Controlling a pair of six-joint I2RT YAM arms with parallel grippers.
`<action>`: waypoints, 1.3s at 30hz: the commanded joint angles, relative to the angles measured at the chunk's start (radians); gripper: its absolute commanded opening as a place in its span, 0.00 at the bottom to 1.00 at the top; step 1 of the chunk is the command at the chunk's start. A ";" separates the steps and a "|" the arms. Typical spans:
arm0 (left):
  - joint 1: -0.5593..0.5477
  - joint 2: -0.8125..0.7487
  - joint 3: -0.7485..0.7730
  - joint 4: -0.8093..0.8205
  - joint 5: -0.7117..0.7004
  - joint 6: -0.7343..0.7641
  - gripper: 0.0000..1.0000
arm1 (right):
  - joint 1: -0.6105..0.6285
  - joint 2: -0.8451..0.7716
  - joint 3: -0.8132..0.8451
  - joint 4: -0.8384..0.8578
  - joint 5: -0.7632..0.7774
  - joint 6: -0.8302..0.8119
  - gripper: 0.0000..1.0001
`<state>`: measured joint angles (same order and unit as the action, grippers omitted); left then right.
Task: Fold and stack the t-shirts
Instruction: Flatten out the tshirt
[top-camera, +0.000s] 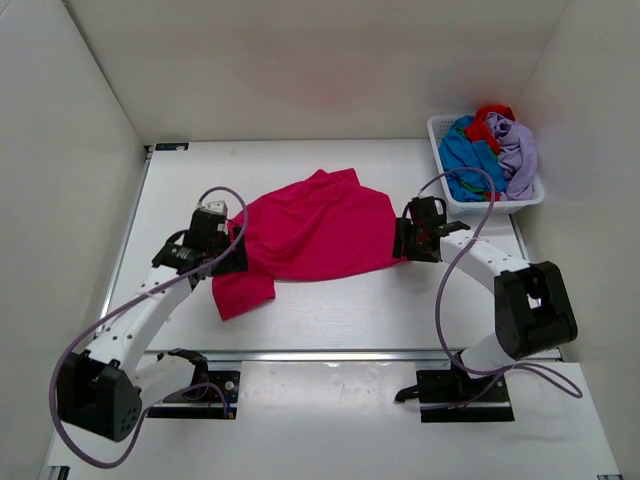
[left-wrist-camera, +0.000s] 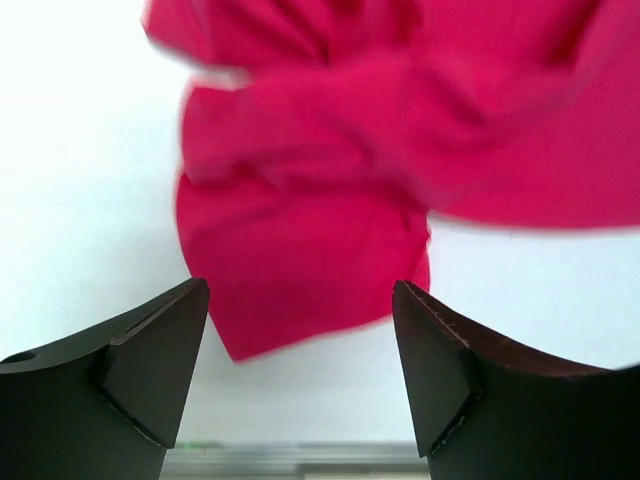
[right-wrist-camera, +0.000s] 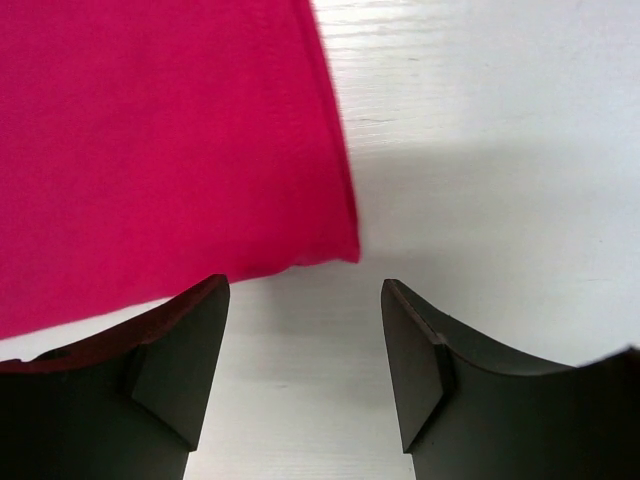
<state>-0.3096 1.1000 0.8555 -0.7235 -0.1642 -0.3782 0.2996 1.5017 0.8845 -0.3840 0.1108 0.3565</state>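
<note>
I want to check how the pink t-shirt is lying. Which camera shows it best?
Top external: the whole pink t-shirt shows, spread on the table. Left wrist shows only a blurred, bunched part; right wrist only one corner.

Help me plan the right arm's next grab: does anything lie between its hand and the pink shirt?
Nothing visible does. The right hand is open just off the pink shirt at its corner, with only white table surface between them. The white basket sits apart, at the far right corner.
</note>
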 joint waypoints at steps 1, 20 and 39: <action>-0.011 -0.054 -0.090 -0.050 0.077 -0.056 0.84 | -0.030 0.040 0.007 0.042 0.012 0.030 0.60; -0.071 -0.046 -0.204 -0.076 -0.012 -0.128 0.67 | -0.036 0.172 0.084 0.079 0.018 0.004 0.00; -0.232 0.172 -0.231 -0.031 -0.018 -0.218 0.70 | -0.129 0.184 0.128 0.096 -0.036 -0.014 0.00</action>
<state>-0.5007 1.2625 0.6453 -0.7929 -0.1585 -0.5438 0.1680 1.6836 0.9833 -0.3180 0.0803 0.3443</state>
